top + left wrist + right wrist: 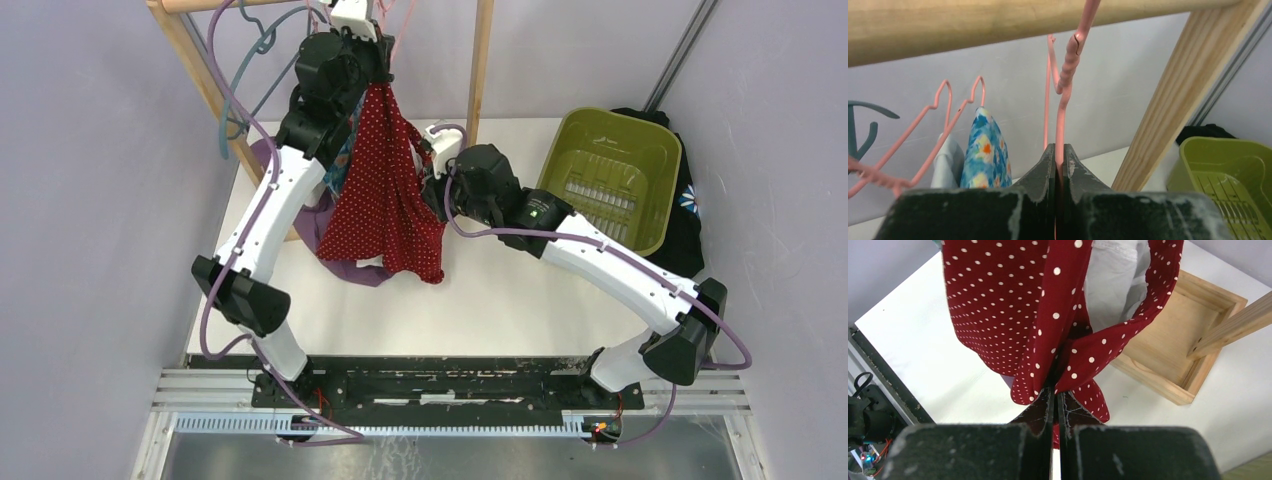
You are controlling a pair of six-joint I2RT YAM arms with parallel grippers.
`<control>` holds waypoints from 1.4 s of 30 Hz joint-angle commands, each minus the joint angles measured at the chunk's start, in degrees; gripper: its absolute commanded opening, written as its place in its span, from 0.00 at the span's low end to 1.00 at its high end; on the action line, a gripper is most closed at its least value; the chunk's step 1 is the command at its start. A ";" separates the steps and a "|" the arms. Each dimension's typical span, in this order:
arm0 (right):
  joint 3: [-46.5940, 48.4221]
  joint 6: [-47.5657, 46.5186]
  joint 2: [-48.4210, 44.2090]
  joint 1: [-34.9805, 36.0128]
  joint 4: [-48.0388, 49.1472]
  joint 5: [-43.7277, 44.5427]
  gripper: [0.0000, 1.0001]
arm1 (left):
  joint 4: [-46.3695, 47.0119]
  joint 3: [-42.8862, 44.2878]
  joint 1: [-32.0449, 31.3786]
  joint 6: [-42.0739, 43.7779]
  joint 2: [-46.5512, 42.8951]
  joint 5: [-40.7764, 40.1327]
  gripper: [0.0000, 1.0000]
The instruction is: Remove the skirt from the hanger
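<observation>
One white table (pixel 520 300), lilac walls (pixel 90 200)

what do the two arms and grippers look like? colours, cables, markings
Both match: left arm and right arm have white link shells with black joint housings. A purple cable runs along each. The right arm carries a small green light. Gripper fingers are black, wedge-shaped, with pale scuffs.

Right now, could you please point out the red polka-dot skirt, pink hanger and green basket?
red polka-dot skirt (pixel 385 200): top external view, middle of hanging fabric.
pink hanger (pixel 1069 62): left wrist view, twisted wire neck.
green basket (pixel 625 121): top external view, far rim.
</observation>
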 commanded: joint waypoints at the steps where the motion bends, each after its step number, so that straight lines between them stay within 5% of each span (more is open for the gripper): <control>1: 2.00 -1.15 -0.34 0.36 -1.75 0.92 0.01 | 1.58 9.02 0.32 -3.82 4.57 -3.97 0.03; 11: 0.84 -2.14 -1.63 0.37 -2.20 2.63 0.01 | -6.09 19.24 0.42 -4.60 12.68 -7.90 0.03; 14: 0.81 -2.09 -1.50 0.37 -2.31 2.51 0.01 | -5.56 15.68 0.43 -4.53 10.78 -8.42 0.04; 17: 0.51 -2.05 -1.43 0.37 -1.93 2.28 0.01 | -4.48 11.85 0.41 -3.40 8.40 -9.16 0.28; 21: 0.35 -1.80 -1.26 0.36 -1.70 1.94 0.01 | -4.51 9.38 0.40 -2.18 5.59 -9.18 0.28; 28: 2.29 -4.42 -3.12 0.37 -3.87 7.62 0.01 | -4.59 3.37 0.39 -2.51 -2.20 -6.23 0.47; 33: 7.41 -9.43 -5.66 -1.76 -5.72 20.37 0.01 | -5.43 -2.90 0.26 -4.17 -10.10 -3.21 0.50; 42: 24.10 -13.46 -5.41 -14.31 -5.87 24.30 0.01 | -7.31 -15.10 0.26 -4.55 -21.25 -3.70 0.54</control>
